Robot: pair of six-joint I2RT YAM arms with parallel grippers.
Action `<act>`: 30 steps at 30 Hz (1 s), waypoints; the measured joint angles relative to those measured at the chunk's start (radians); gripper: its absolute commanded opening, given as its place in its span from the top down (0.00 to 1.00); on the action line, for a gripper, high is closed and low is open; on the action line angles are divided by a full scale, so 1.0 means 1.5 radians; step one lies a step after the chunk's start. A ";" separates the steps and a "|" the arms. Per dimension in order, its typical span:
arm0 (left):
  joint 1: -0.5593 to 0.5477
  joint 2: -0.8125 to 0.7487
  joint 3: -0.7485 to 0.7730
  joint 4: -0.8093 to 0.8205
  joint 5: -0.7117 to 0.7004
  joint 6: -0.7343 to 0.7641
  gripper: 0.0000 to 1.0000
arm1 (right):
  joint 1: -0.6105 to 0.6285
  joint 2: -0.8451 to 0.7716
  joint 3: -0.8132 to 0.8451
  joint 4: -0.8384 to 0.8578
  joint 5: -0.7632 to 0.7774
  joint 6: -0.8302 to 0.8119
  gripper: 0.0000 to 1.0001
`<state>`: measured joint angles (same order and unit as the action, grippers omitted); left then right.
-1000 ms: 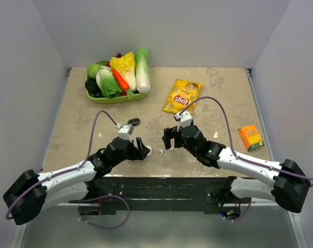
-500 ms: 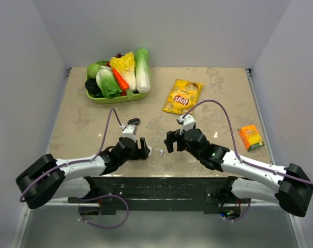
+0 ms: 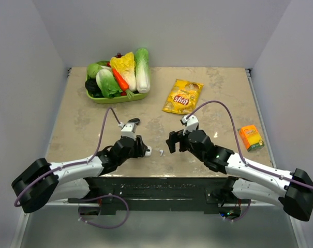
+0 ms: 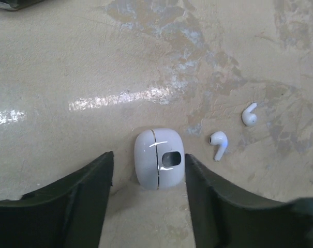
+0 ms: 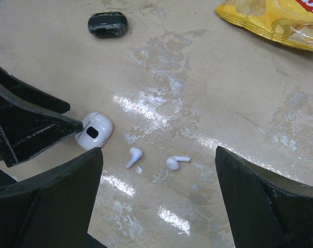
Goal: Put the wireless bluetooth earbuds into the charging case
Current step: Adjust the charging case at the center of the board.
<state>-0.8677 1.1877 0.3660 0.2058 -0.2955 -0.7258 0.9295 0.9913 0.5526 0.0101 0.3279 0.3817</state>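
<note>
A shut white charging case (image 4: 159,157) lies on the table between the fingertips of my left gripper (image 4: 149,156). The right finger touches the case's side, while a gap shows at the left finger. Two white stemmed earbuds (image 4: 218,144) (image 4: 249,114) lie loose just right of the case. In the right wrist view the same earbuds (image 5: 134,156) (image 5: 176,162) sit below my right gripper (image 5: 157,152), which hovers open and wide over them with the case (image 5: 94,131) at its left. From above, the left gripper (image 3: 144,151) and right gripper (image 3: 172,143) face each other.
A black rounded case (image 5: 108,24) lies farther back on the table. A yellow chips bag (image 3: 182,96) is at the back centre. A green tray (image 3: 117,99) of vegetables stands at the back left. An orange box (image 3: 250,137) sits at the right.
The left jaws have narrowed round the white case. The right gripper has shifted a little to the right and stays wide open.
</note>
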 measured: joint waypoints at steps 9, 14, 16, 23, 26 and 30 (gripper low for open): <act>-0.038 -0.111 -0.083 0.003 0.001 -0.028 1.00 | 0.000 -0.013 -0.004 -0.005 0.004 0.000 0.08; -0.060 -0.075 -0.122 0.032 0.016 -0.045 1.00 | 0.000 -0.013 -0.014 -0.006 0.009 0.000 0.08; -0.060 -0.055 -0.123 0.055 0.019 -0.051 1.00 | 0.000 -0.012 -0.014 -0.006 0.010 0.000 0.08; -0.060 0.009 -0.120 0.140 0.021 -0.051 1.00 | 0.000 -0.012 -0.014 -0.007 0.014 0.000 0.08; -0.060 0.030 -0.108 0.148 0.019 -0.052 1.00 | 0.000 -0.012 -0.014 -0.007 0.014 0.000 0.08; -0.059 0.048 -0.093 0.146 0.012 -0.052 1.00 | 0.000 -0.015 -0.013 -0.017 0.014 0.000 0.08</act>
<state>-0.9565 1.2602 0.2264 0.4244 -0.2775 -0.8043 0.9295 0.9684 0.5323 -0.0154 0.3489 0.3820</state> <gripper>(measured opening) 0.013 0.921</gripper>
